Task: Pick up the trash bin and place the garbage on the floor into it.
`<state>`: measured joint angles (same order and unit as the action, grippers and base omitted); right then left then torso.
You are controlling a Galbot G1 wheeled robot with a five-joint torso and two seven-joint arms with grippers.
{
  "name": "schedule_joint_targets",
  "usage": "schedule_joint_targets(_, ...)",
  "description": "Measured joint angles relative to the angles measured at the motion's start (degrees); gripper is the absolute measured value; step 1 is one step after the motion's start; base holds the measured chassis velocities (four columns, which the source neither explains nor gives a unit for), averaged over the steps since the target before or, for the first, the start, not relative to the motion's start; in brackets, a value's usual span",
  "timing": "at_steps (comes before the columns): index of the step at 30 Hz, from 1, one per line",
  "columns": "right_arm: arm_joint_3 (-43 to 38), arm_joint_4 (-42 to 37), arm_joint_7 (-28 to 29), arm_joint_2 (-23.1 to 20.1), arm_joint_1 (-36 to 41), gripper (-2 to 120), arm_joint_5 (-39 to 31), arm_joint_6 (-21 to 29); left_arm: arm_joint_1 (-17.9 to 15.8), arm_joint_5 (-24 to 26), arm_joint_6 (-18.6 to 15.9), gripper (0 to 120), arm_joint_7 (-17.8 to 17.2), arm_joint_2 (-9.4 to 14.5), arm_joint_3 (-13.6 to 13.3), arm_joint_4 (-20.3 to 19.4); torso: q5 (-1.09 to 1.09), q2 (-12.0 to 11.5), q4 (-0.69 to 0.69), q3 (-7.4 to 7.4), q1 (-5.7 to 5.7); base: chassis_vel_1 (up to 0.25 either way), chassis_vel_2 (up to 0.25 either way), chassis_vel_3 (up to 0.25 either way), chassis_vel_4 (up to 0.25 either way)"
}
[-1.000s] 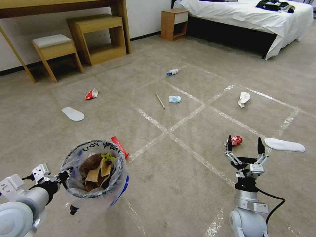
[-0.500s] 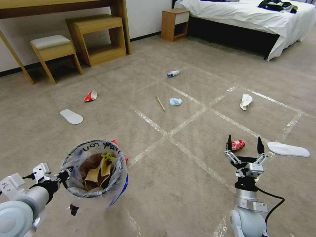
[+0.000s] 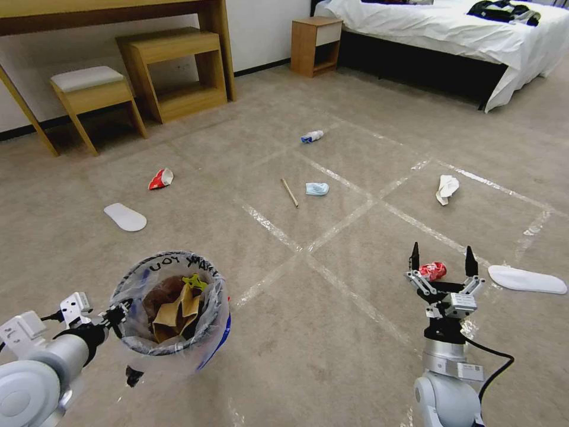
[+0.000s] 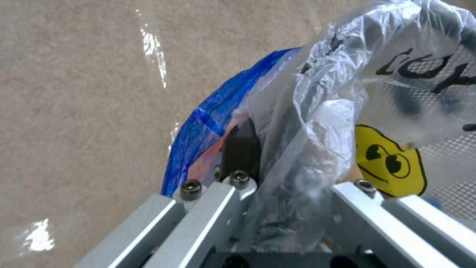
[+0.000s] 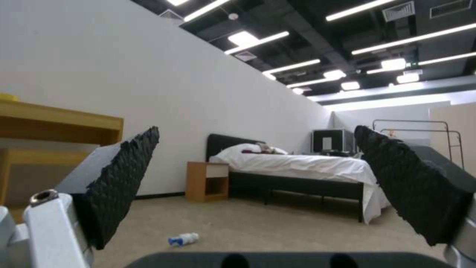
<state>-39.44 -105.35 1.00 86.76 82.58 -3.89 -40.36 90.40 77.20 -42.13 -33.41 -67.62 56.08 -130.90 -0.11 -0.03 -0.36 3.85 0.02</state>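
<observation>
L end effector (image 3: 121, 314) clamped on trash bin (image 3: 172, 308) rim | R end effector (image 3: 441, 261) apart, red can (image 3: 432, 271) on floor beyond tips

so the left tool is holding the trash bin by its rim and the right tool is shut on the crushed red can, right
Not quite. The head view shows the right tool open and empty, fingers spread, raised in front of the crushed red can, which lies on the floor. The left tool does hold the trash bin by its rim.
</observation>
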Motion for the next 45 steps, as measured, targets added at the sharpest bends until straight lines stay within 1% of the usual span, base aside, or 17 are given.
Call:
schedule_joint_targets(7,-0.03,0.10,0.03,0.04,0.00,100,-0.05,0.01,-0.06,-0.67,0.00,0,1.43,0.19,-0.10,0.40,0.00,0.00,0.00,0.00,0.00,-0.082,0.080,0.085,-0.081)
schedule_joint_targets(9,-0.04,0.20,0.09,0.07,-0.03,100,-0.13,0.01,-0.08,-1.45,0.00,0,2.83,0.32,-0.17,0.80,0.00,0.00,-0.01,0.00,0.00,-0.083,0.081,0.097,-0.096)
schedule_joint_targets(11,-0.04,0.25,0.11,0.09,-0.09,100,-0.14,0.00,-0.08,-1.76,0.00,0,3.33,0.45,-0.18,1.03,0.00,0.00,0.00,0.00,0.00,-0.081,0.092,0.100,-0.100)
schedule_joint_targets(22,0.00,0.53,0.14,0.43,-0.41,100,-0.16,0.01,-0.37,-2.32,0.00,0,4.47,0.81,-0.35,1.84,0.00,0.00,-0.01,0.00,0.00,-0.096,0.088,0.091,-0.089)
schedule_joint_targets(36,0.33,1.21,0.14,0.78,-1.07,100,0.19,0.03,-0.62,-4.39,0.00,0,7.14,1.21,-0.53,3.15,0.00,0.00,0.00,0.00,0.00,-0.101,0.111,0.102,-0.106)
schedule_joint_targets(45,0.44,1.69,0.58,0.83,-1.65,100,0.53,0.11,-1.01,-4.66,0.00,0,7.49,1.56,-0.72,3.95,0.00,0.00,0.00,0.00,0.00,-0.097,0.082,0.088,-0.091)
